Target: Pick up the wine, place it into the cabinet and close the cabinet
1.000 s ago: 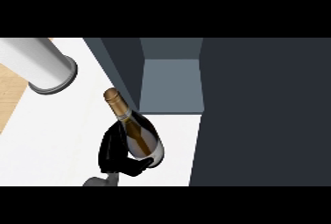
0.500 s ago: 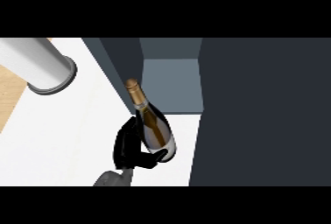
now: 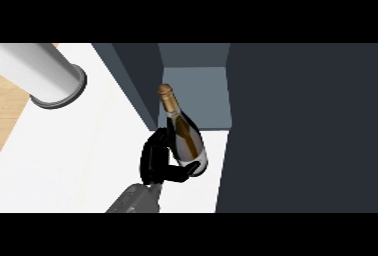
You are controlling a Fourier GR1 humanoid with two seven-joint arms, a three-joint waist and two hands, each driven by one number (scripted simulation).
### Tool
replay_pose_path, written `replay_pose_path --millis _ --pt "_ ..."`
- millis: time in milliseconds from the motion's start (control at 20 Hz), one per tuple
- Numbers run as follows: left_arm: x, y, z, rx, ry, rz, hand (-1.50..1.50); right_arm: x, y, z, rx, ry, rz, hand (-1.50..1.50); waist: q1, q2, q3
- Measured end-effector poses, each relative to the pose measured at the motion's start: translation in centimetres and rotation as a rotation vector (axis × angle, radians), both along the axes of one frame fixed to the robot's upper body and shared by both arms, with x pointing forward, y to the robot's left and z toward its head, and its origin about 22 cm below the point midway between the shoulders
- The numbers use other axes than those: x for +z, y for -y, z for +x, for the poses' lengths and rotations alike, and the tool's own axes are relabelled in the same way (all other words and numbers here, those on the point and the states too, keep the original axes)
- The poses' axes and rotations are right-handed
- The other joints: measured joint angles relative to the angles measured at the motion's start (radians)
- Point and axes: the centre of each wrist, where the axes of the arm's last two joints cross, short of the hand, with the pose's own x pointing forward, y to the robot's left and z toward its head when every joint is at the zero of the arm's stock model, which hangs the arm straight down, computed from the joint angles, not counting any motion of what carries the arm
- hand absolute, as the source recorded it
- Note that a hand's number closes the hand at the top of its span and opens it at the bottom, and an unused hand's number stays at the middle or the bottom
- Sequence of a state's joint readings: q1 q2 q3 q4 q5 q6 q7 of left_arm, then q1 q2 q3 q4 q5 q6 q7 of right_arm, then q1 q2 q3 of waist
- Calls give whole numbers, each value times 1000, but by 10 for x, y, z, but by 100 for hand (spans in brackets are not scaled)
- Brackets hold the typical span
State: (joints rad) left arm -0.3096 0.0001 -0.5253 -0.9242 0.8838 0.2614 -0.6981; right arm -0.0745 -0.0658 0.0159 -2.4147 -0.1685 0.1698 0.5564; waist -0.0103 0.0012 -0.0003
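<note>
The wine bottle is dark glass with a gold-foil neck and a pale label, and it leans with its neck pointing up the view. My left hand is shut on its lower body, fingers on the left side and thumb curled under the base. The bottle's top is level with the front of the open grey cabinet compartment, beside the compartment's left wall. The large dark cabinet door stands open along the right of the bottle. My right hand does not show.
A pale grey cylinder with a dark rim lies at the upper left over the white counter. A strip of wood surface runs along the far left edge.
My left hand has carried the bottle to the right and further up the view, toward the cabinet opening. The bottle's neck now reaches the compartment's front.
</note>
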Motion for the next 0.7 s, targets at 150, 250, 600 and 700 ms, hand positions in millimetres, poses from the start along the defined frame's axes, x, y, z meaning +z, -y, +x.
replay_pose_path --millis 150,250,600,700 --pt "7 6 12 5 14 12 150 -1 -4 0 11 -6 16 -150 -1 0 0" --pt "10 9 20 5 21 15 150 -4 -4 0 19 -6 20 -150 -1 0 0" --pt "23 14 47 24 26 30 150 -3 -2 3 23 -2 30 -150 -4 1 0" --pt "30 14 58 32 14 26 150 -5 0 4 30 -1 39 -150 -5 1 0"
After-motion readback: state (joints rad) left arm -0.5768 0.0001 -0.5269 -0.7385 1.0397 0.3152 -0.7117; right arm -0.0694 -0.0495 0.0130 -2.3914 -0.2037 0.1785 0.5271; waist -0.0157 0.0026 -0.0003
